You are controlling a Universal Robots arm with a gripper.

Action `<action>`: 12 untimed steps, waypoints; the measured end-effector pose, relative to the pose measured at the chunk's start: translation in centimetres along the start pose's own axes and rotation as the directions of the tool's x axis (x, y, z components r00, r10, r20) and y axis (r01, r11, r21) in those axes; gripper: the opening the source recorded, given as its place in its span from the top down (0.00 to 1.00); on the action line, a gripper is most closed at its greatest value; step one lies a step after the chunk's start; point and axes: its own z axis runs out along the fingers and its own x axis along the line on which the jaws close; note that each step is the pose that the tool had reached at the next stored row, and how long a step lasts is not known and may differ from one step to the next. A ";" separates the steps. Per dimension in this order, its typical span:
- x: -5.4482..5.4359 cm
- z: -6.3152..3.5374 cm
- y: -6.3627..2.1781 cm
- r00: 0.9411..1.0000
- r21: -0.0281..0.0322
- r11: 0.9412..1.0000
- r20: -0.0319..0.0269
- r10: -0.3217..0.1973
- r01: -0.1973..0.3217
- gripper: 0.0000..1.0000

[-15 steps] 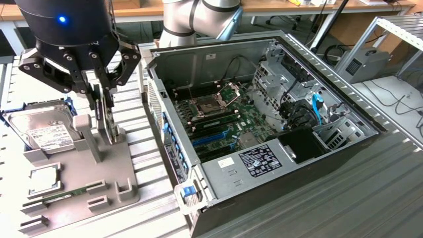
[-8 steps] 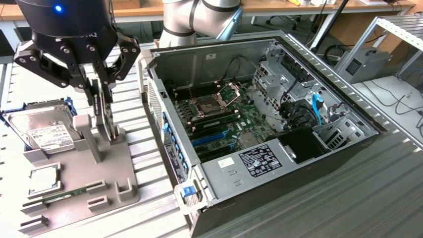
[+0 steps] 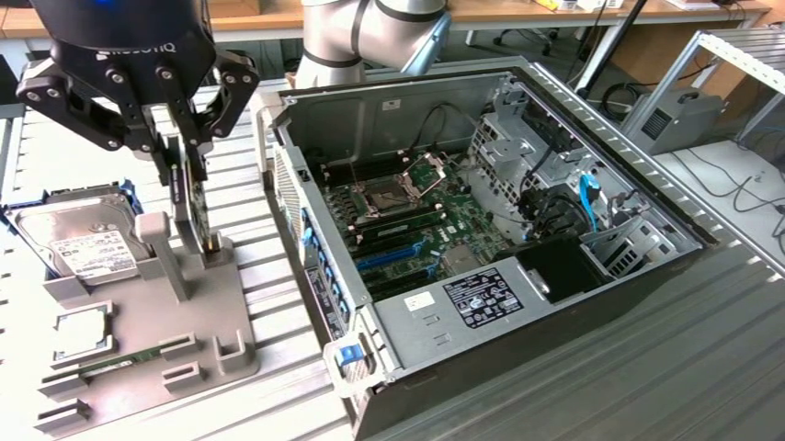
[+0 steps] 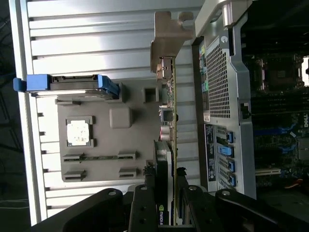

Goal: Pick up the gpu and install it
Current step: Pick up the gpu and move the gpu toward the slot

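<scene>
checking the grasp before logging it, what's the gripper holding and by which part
The gpu, held upright: the gripper pinches its two flat faces at the end away from the metal bracket.

Ext cam sits high, angled down at mid-range over the tabletop [image 3: 552,404], w/ the open PC case [image 3: 322,124] centre and grey parts holder [image 3: 184,322] at the exterior view's left. Wrist cam looks straight down past the jaws, close in. Both share the holder [image 4: 106,140], case rear [image 4: 219,72] & tabletop slats [image 4: 96,48].
</scene>
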 end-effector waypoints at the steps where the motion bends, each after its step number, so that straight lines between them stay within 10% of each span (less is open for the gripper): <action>1: 0.0 0.00 0.00 1.000 0.000 1.000 0.000 0.000 0.000 0.73; 12: -0.4 0.00 0.03 1.000 0.000 1.000 0.000 0.000 0.000 0.73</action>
